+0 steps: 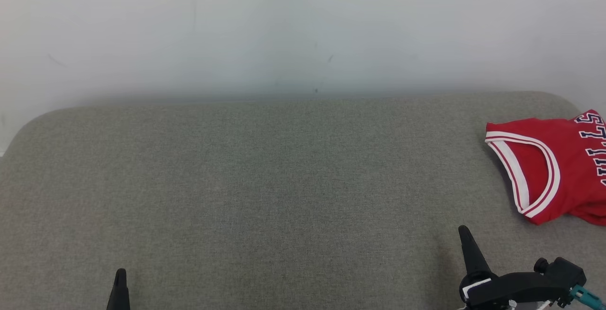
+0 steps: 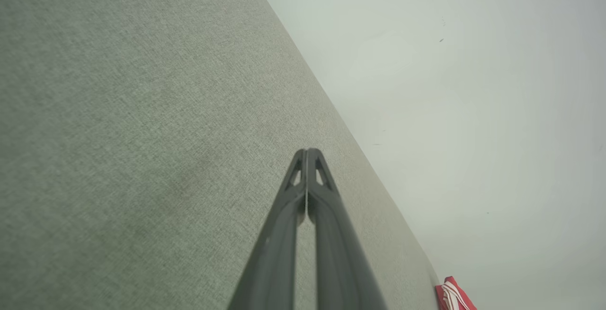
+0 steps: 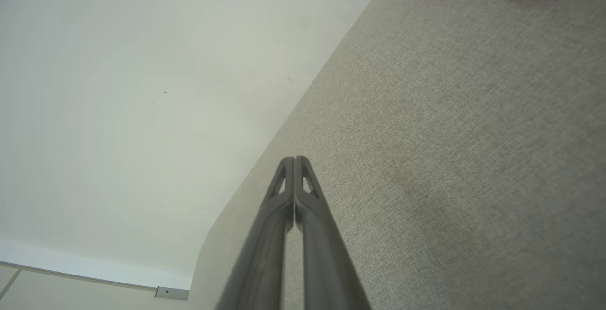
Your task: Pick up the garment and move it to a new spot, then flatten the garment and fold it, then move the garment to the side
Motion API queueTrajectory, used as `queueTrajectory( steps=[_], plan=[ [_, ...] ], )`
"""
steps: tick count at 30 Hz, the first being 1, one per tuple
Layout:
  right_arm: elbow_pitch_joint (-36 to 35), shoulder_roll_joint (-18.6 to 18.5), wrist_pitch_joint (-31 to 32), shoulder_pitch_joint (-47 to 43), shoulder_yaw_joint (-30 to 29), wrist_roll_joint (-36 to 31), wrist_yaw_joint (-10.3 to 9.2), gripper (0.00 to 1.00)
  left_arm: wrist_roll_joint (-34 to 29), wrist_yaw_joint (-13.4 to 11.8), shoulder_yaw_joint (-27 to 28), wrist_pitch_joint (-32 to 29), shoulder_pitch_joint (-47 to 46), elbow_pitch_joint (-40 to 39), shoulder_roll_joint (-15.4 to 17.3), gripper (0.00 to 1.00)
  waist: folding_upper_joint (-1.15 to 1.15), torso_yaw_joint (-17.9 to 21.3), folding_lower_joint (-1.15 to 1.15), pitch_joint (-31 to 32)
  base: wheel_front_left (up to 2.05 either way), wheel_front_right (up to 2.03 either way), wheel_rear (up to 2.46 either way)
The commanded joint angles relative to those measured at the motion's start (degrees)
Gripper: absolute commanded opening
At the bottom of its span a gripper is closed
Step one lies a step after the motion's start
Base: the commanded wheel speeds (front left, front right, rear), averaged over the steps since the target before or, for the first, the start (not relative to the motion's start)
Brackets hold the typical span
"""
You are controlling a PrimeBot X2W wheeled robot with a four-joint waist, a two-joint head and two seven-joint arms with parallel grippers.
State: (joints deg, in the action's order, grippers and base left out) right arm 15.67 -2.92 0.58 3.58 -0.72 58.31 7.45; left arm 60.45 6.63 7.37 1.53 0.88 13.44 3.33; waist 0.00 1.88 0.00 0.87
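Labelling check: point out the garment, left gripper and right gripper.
garment [image 1: 573,182], head view, red body fabric.
left gripper [image 2: 307,151], left wrist view, tips of the shut fingers.
right gripper [image 3: 294,159], right wrist view, tips of the shut fingers.

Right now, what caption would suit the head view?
Red basketball jersey lying at the right end of a grey fabric surface, against a pale wall.
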Motion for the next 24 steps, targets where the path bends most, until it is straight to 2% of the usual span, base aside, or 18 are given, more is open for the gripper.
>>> queueTrajectory(
  steps=[1, 24],
  plan=[
    [-0.8, 0.0, 0.4, 1.4, -0.2, 2.1, 0.03, 0.0, 1.9, 0.4, 0.3, -0.5, -1.6, -0.9, 0.0, 0.0, 0.0, -0.1, 0.0, 0.0, 0.0, 0.0, 0.0],
    [-1.0, 0.0, 2.1, 2.3, -1.1, 14.8, 0.04, 0.0, 13.7, 0.6, 1.2, -4.0, -2.8, -1.4, -0.2, 0.0, 0.0, -0.6, 0.0, -0.3, 0.0, 0.0, 0.0]
  ],
)
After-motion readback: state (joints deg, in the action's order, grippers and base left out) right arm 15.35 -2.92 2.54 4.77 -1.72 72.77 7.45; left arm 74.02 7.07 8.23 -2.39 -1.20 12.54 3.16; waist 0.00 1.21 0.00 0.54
